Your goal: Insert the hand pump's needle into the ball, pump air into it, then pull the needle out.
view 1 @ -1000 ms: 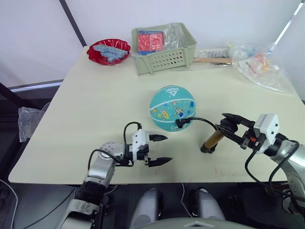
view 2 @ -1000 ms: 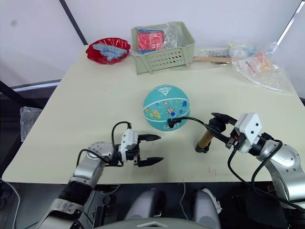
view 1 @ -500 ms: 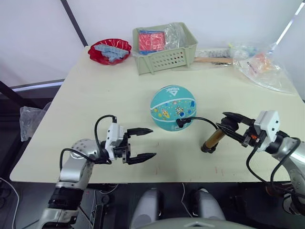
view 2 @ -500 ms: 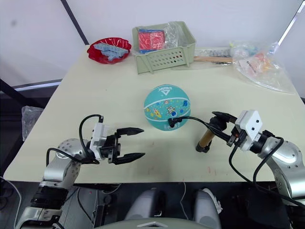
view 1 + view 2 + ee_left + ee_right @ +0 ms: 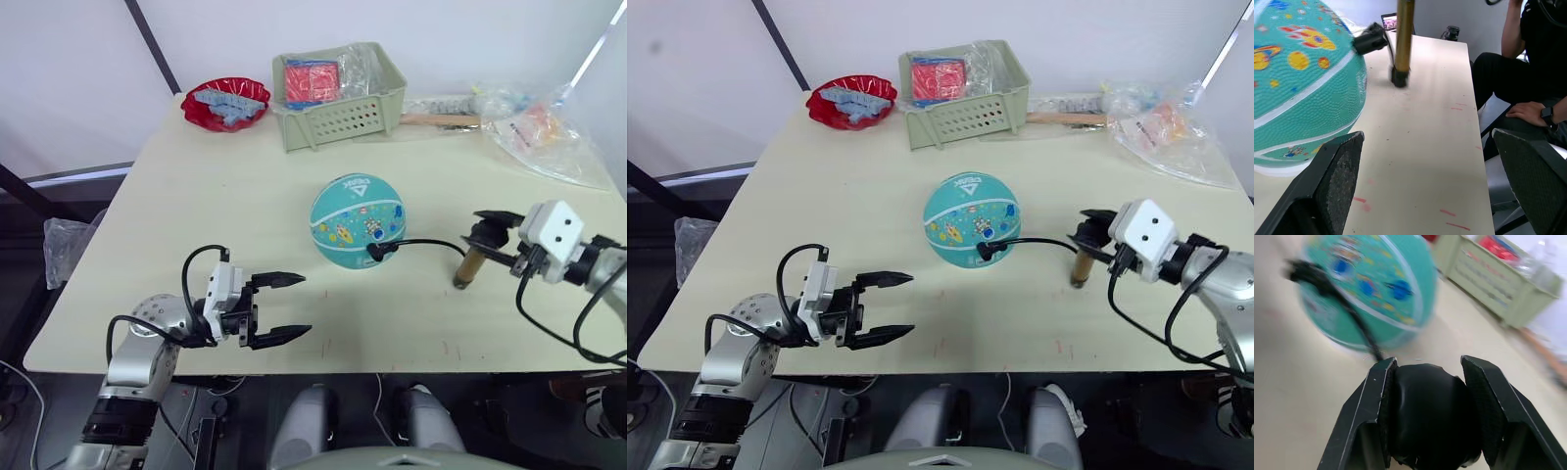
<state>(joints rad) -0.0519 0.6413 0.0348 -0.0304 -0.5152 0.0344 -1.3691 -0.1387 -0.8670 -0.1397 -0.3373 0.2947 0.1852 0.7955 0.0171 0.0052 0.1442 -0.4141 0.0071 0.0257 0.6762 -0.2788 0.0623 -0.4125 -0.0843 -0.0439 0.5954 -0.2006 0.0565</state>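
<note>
The teal ball (image 5: pixel 358 220) sits mid-table. The needle's black fitting (image 5: pixel 377 251) presses against the ball's near side, its metal tip hidden there. A thin black hose (image 5: pixel 426 243) runs from it to the hand pump (image 5: pixel 467 266), whose gold barrel stands nearly upright on the table right of the ball. My right gripper (image 5: pixel 490 228) is shut on the pump's black handle (image 5: pixel 1427 416). My left gripper (image 5: pixel 286 306) hovers open near the front edge, left of the ball and apart from it. In the left wrist view the ball (image 5: pixel 1298 83) and pump barrel (image 5: pixel 1403 39) lie beyond its fingers (image 5: pixel 1337 181).
A green basket (image 5: pixel 343 117) with red packets stands at the back, a red dish (image 5: pixel 223 103) to its left, and plastic bags (image 5: pixel 539 132) at the back right. A seated person (image 5: pixel 1537 58) shows past the table edge in the left wrist view.
My right gripper has carried the pump rightward and stood it more upright, drawing the hose straighter. My left gripper has drawn back from the ball toward the front left, still open.
</note>
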